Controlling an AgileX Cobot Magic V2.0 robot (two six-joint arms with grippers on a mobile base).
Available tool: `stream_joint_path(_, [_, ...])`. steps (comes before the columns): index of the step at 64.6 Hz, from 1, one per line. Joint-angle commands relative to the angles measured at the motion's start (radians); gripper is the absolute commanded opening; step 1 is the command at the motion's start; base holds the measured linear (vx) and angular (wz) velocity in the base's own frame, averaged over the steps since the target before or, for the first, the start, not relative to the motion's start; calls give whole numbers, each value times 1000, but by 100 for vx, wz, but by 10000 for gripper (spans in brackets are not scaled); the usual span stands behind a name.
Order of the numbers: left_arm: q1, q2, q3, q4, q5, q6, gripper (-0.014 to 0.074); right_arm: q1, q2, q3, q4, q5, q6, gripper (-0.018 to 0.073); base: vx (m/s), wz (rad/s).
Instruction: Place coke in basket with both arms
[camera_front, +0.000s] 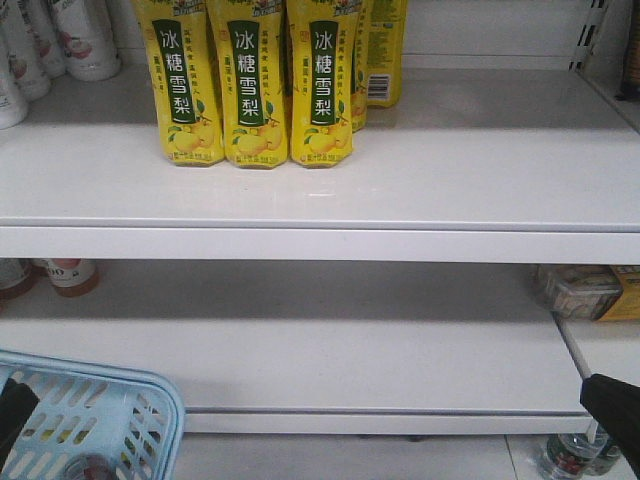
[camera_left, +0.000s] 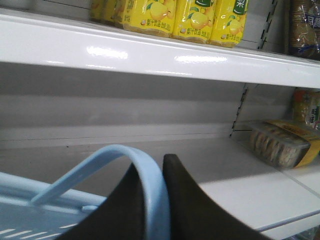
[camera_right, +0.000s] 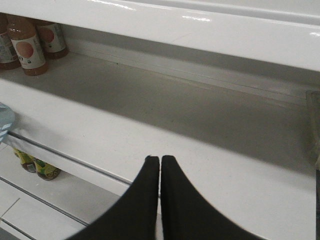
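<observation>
Pale blue slotted basket (camera_front: 95, 415) held by its handle (camera_left: 150, 185).
Left gripper (camera_left: 159, 200) pinches the handle; right gripper (camera_right: 160, 167) jaws pressed together, empty.

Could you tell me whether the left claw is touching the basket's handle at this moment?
Touching. The left wrist view shows the pale blue basket handle pinched between the two black fingers of the left claw, with no gap on either side.
</observation>
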Motion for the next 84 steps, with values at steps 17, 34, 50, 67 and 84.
stream_joint_path(17, [26, 3, -13, 7, -100, -26, -6, -5, 7, -29, -29, -61, -2, -2, 0, 0])
stream_joint_path(34, [139, -61, -13, 7, -108, -59, -6, -5, 7, -29, -29, -61, -2, -2, 0, 0])
stream_joint_path(50, [254, -195, -13, 7, -20, 0, -6, -5, 7, -29, -29, -61, -2, -2, 0, 0])
stream_joint_path(67, [382, -246, -13, 9, 38, 0, -6, -5, 7, -29, -29, -61, -2, -2, 0, 0])
stream_joint_path(84, [443, -256, -13, 9, 112, 0, -6, -5, 7, -29, -29, -61, -2, -2, 0, 0])
